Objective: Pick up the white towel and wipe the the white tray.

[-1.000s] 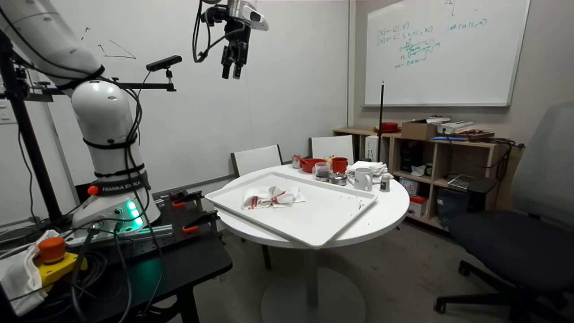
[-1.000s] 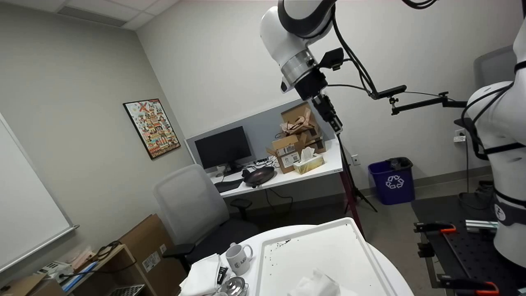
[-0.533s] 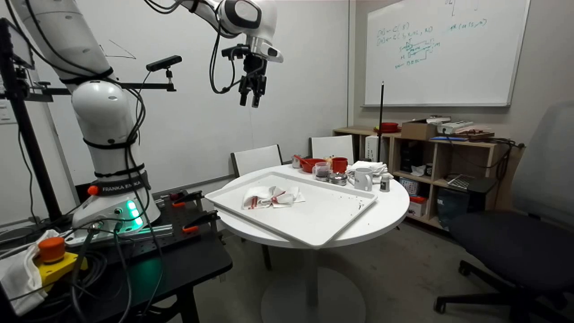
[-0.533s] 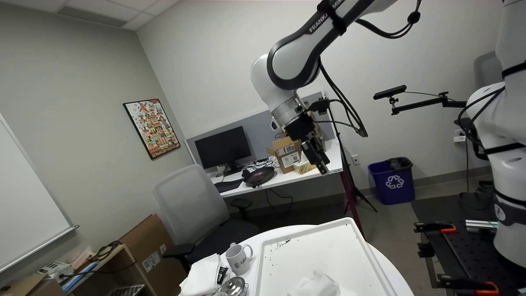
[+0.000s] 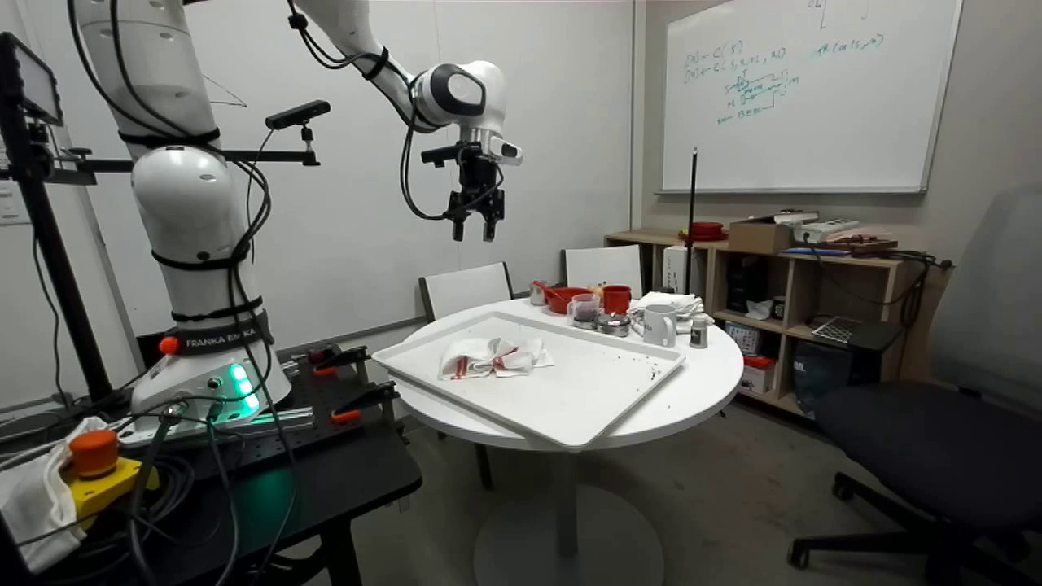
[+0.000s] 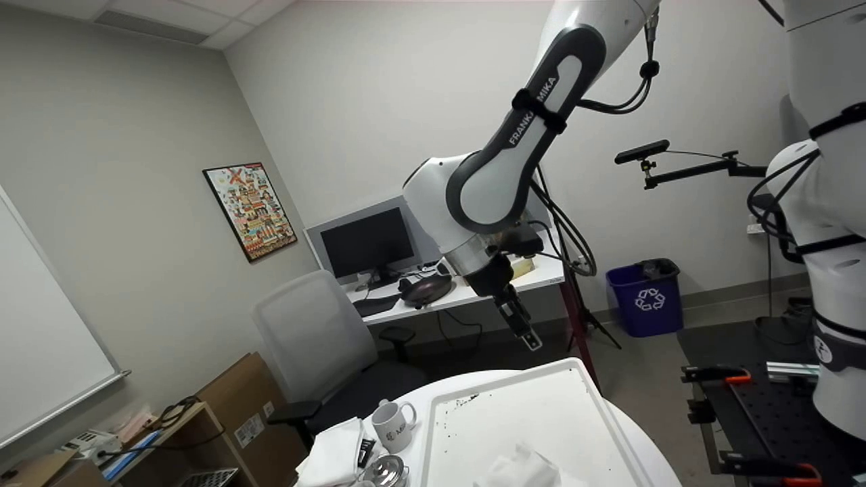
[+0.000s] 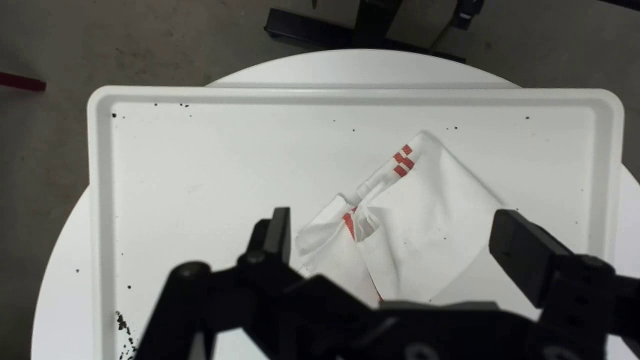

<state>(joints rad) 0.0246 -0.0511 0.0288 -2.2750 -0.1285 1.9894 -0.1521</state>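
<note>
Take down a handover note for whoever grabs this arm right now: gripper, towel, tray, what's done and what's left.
Gripper: open, nothing held, hanging above the white tray.
White towel: rumpled, lying on the white tray, ungrasped.
White tray: on the round table, with dark specks thickest near one edge.
Done: no grasp or wiping evident yet.
Left: pick up the towel, then wipe the tray.

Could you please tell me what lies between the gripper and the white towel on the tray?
Only open air: in an exterior view the open gripper hangs above the white towel, and the wrist view shows no object in between.
</note>
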